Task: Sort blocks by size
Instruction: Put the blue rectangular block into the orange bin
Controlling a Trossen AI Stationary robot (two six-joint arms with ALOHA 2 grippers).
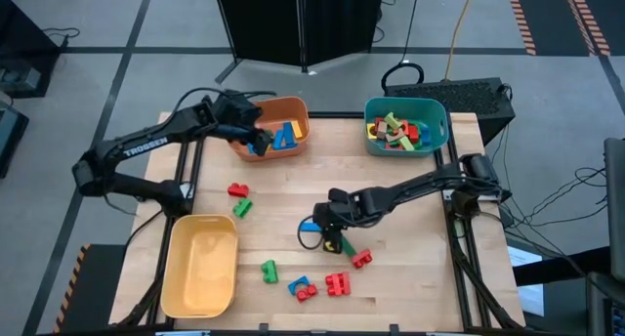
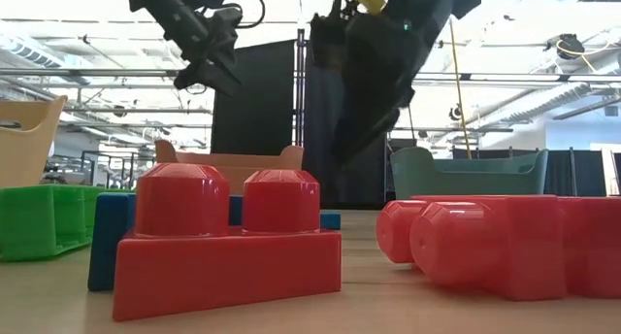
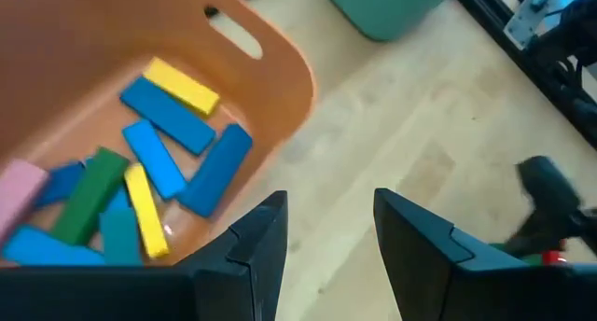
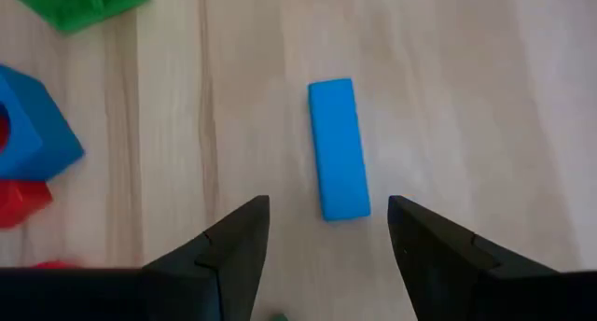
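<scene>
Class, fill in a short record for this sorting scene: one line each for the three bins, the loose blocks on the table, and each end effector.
orange bin: flat bars, mostly blue, some yellow, one green
teal bin: mixed coloured blocks
yellow bin: no blocks seen inside
loose blocks: red and green pieces on the table
left end effector: over the orange bin, open, holding nothing
right end effector: above a flat blue bar on the table, open
</scene>
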